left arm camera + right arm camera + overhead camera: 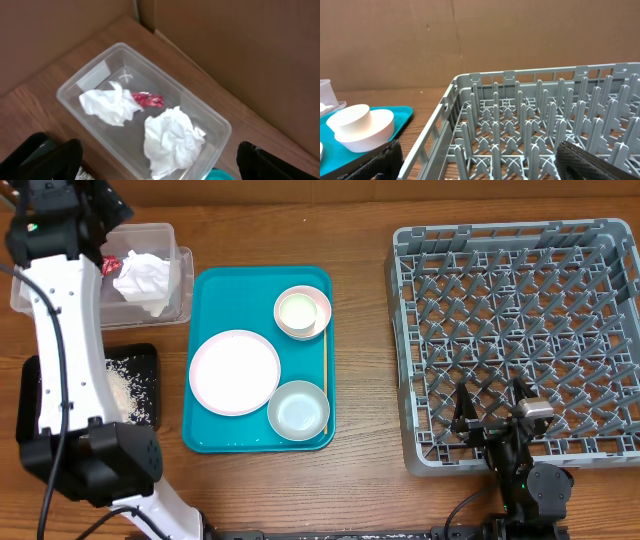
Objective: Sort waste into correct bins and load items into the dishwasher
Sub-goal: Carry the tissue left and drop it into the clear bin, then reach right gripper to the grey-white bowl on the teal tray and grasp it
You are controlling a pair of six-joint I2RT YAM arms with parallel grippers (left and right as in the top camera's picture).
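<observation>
The clear tub (95, 75) holds two crumpled napkins (172, 137), (107, 105) and a red wrapper (148, 99). My left gripper (160, 167) hangs open and empty above the tub's near end; in the overhead view it (100, 225) is at the top left by the tub (182, 280). The black tray (150, 360) holds rice (122, 390). The pink plate (235, 372), a bowl (298, 410) and a bowl with the cup in it (302, 312) sit on the teal tray. My right gripper (485, 165) is open and empty over the front edge of the dish rack (520, 330).
The teal tray (205, 290) lies mid-table between the bins and the rack. A thin pale stick (324, 370) lies along its right side. My white left arm (65, 360) reaches over the black tray. Brown cardboard walls stand behind the table.
</observation>
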